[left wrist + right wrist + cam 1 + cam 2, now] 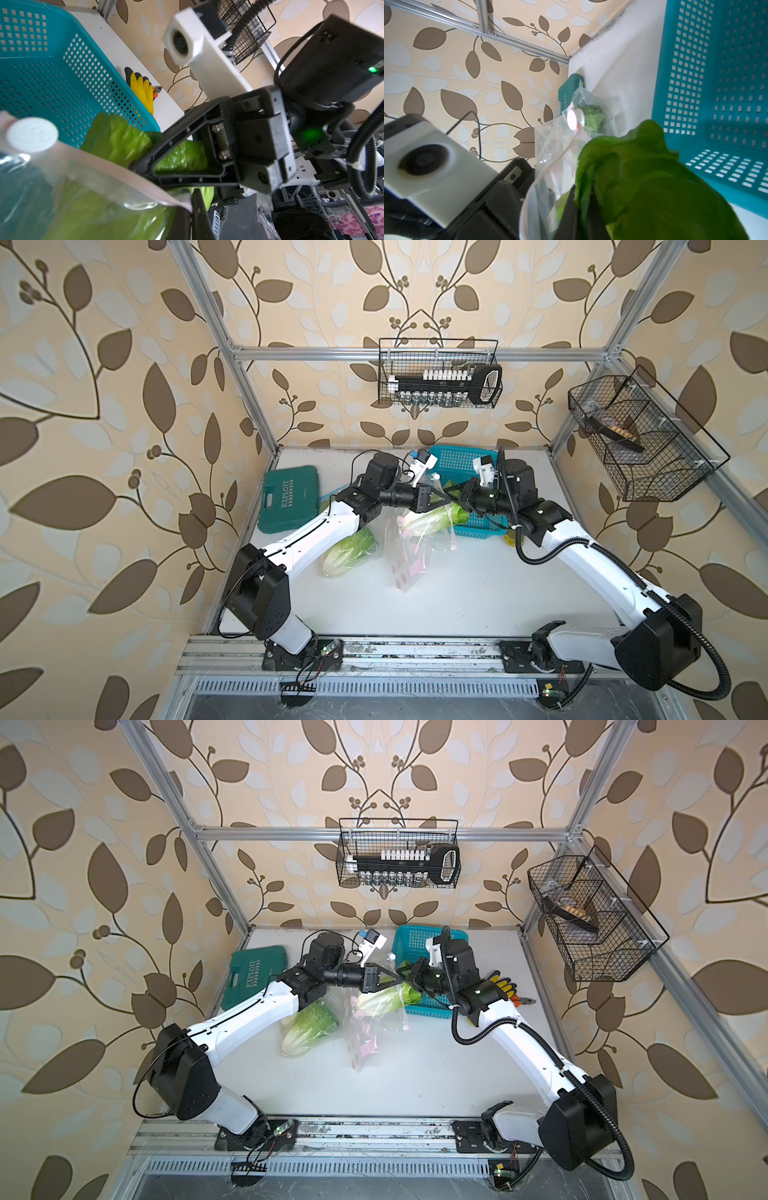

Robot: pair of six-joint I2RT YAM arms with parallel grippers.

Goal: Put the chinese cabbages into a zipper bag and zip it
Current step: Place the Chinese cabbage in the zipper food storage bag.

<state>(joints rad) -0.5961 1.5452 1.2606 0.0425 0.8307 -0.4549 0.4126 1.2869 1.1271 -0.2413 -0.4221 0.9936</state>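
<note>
We saw bright green, white-stalked cabbages [349,549], a turquoise perforated basket [453,458] at one o'clock, a dark green case [291,497] at ten, beige wallpaper [104,448] with brown leaves.

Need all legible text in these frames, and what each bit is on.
"EXPLOIT": on the lid of the green tool case, with a row of arrow marks beside it.
Small print next to that word: too small to read.
White tags on the socket rack in the wire basket: too small to read.
</note>
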